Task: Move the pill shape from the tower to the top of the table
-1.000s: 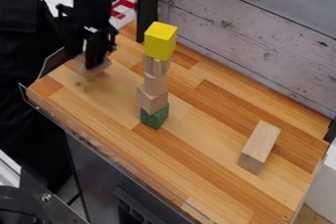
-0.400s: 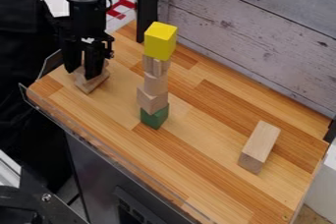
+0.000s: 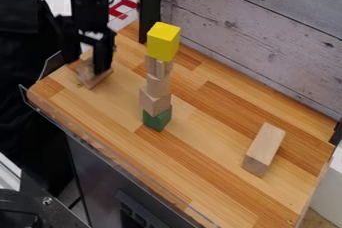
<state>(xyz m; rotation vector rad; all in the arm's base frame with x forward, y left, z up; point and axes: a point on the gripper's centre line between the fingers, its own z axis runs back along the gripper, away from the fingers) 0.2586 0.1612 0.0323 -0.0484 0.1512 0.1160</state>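
Observation:
At the upper left of the table, the gripper (image 3: 86, 65) hangs low and stands open, its fingers apart around a small wooden piece (image 3: 92, 78); one finger hides part of it. To the right stands a tower: a green block (image 3: 157, 119) at the bottom, a wooden cube (image 3: 155, 102) on it, a pale wooden block (image 3: 158, 85) and another wooden piece (image 3: 159, 66) above, and a yellow block (image 3: 163, 42) on top. Which wooden piece is the pill shape, I cannot tell. The gripper is apart from the tower.
A long wooden block (image 3: 264, 149) lies on the right part of the table (image 3: 207, 172). A grey plank wall (image 3: 267, 37) rises behind the table, with a black post (image 3: 150, 7) near the gripper. A clear rim (image 3: 110, 152) runs along the front edge.
The gripper has moved slightly down, and its fingers have spread wider since the previous frame. More of the wooden piece beneath it shows than at first. The tower stands as before.

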